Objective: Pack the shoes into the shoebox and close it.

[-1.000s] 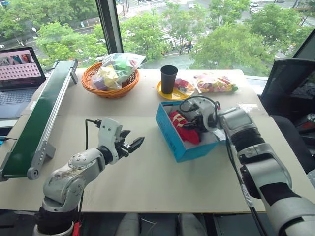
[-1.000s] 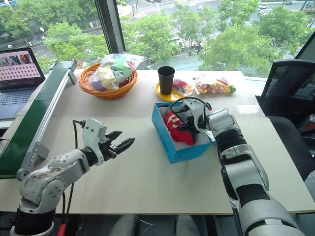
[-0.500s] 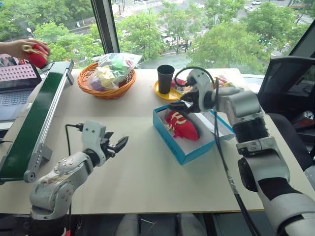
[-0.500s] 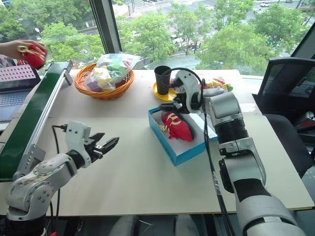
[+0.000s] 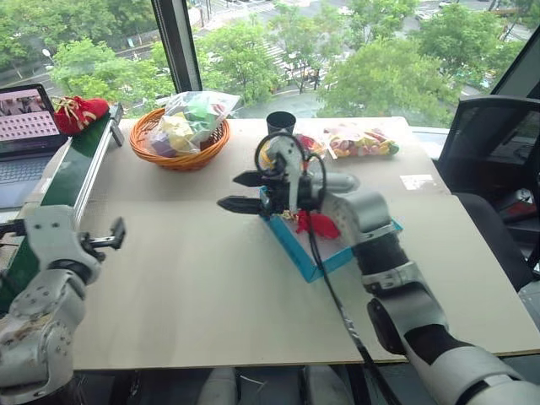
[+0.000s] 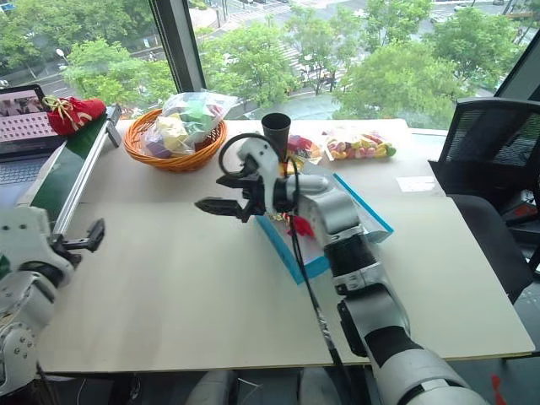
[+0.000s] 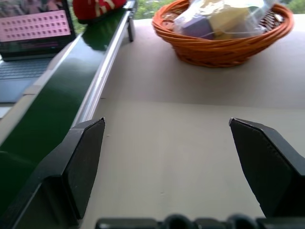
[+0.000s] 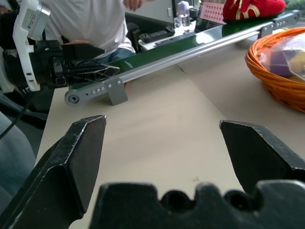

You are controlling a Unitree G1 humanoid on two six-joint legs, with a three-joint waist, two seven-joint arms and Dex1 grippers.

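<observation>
A: How many red shoes are there, and where?

B: Two. One shoe [image 5: 314,224] lies inside the turquoise shoebox [image 5: 291,245], which sits open a little right of the tabletop's middle. The other shoe [image 5: 78,113] rests on the far end of the green conveyor [image 5: 59,181] that runs along the tabletop's left edge.

A: And the grippers?

B: Two. The right gripper [image 5: 243,191] hangs over the tabletop just left of the shoebox, pointing left, its two black fingers spread wide and empty. The left gripper [image 5: 115,235] is near the left edge beside the conveyor, jaws also wide apart, holding nothing.

A: Anything else on the table?

B: One orange basket [image 5: 179,145] with bagged items at the far left, one black cup [image 5: 281,123] on a yellow plate [image 6: 291,160], and one bag of sweets [image 5: 363,142] along the far edge. One laptop [image 5: 27,126] stands beyond the conveyor.
</observation>
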